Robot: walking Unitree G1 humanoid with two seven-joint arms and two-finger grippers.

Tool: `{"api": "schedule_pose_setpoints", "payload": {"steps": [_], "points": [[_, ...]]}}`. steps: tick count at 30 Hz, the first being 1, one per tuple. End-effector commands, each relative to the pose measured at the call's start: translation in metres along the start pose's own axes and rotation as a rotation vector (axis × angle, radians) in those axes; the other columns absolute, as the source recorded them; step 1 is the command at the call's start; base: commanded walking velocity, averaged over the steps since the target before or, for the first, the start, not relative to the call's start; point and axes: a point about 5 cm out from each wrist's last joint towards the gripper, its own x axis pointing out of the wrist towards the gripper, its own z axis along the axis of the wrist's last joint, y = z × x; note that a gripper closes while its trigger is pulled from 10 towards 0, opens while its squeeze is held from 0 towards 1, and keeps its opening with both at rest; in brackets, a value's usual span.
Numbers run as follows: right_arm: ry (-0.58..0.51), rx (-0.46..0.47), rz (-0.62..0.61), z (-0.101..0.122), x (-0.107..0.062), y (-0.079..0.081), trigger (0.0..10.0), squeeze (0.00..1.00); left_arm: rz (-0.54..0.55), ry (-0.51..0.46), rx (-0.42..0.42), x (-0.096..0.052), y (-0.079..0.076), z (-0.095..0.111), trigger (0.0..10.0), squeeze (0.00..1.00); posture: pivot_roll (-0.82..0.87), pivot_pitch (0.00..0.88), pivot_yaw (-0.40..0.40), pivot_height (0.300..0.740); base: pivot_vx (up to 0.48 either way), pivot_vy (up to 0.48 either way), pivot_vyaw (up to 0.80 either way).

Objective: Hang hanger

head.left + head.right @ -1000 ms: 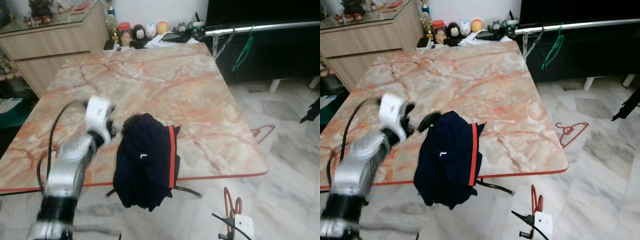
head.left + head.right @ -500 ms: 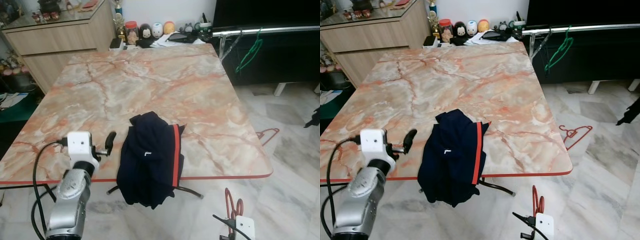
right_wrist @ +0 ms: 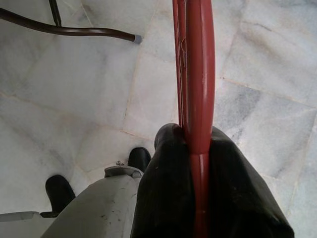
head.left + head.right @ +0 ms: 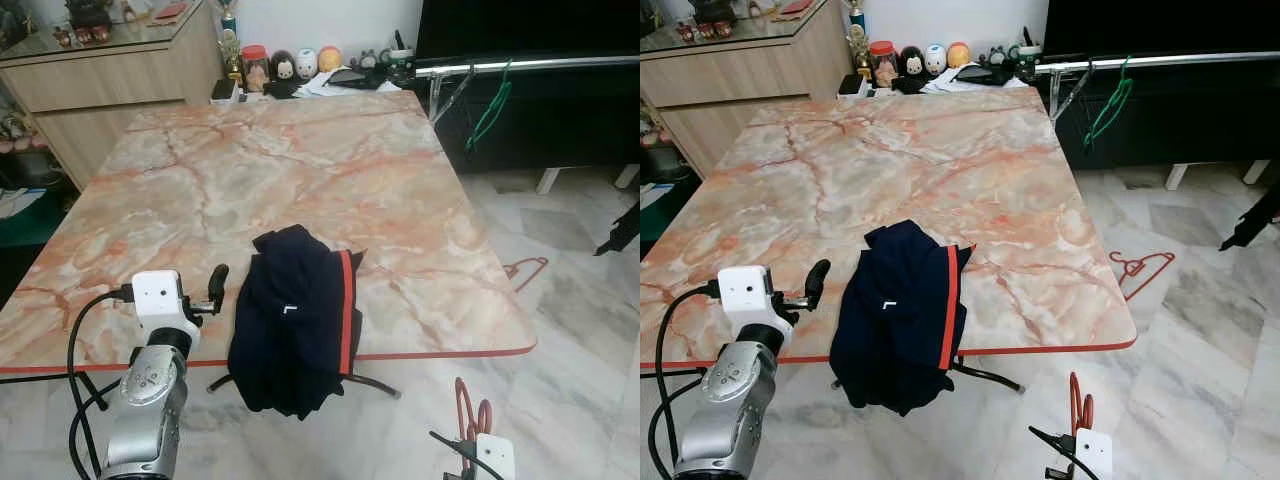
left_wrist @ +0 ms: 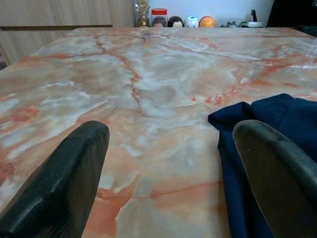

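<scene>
On the left, the left gripper [image 5: 163, 163] is raised over the near edge of the marble table [image 4: 300, 160], its two black fingers [image 5: 64, 183] spread wide with nothing between them. In the left eye view one finger tip shows just beside the white camera block on the silver arm [image 4: 150, 400], and a black cable [image 4: 80, 340] loops from the wrist.

Just to the right of that gripper lies a dark blue garment [image 4: 295, 320] with an orange-red stripe. It is bunched on the near edge of the table and part of it hangs down over the edge. In the left wrist view its cloth lies near one finger; whether they touch cannot be told.

At the far end of the table stand a red-lidded jar [image 4: 254, 68] and several small round figures [image 4: 282, 65], next to a wooden cabinet [image 4: 110, 80].

Farther right, a metal rail [image 4: 520, 65] runs before a dark unit, and a green hanger [image 4: 492, 100] hangs from it. A red hanger lies flat on the tiled floor [image 4: 1143, 268] beyond the table's right edge.

At the lower right, the right gripper [image 3: 198, 153] is closed on a red hanger [image 3: 198, 74], whose bar passes between the two fingers. In the eye views this hanger [image 4: 1078, 405] stands up from the gripper above the floor, well apart from the rail.
</scene>
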Motion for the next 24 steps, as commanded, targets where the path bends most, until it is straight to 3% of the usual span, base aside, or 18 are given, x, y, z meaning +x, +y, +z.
{"api": "schedule_pose_setpoints", "payload": {"steps": [1, 9, 24], "points": [[0.007, 0.011, -0.002, -0.0032, -0.0007, 0.0009, 10.0, 0.00, 0.010, 0.000, -0.003, -0.0005, 0.0005, -0.0017, 10.0, 0.00, -0.17, 0.000, 0.052, 0.740, 0.000, 0.000, 0.00], [0.010, 0.011, 0.000, -0.0044, -0.0009, 0.0022, 10.0, 0.00, 0.005, 0.001, -0.010, -0.0011, -0.0008, -0.0026, 10.0, 0.00, -0.17, 0.000, 0.059, 0.740, 0.000, 0.000, 0.00], [0.013, 0.015, 0.001, -0.0045, -0.0009, 0.0031, 10.0, 0.00, -0.019, 0.007, -0.016, -0.0002, -0.0059, -0.0027, 10.0, 0.00, -0.16, 0.000, 0.062, 0.740, -0.275, 0.000, 0.00]]}}
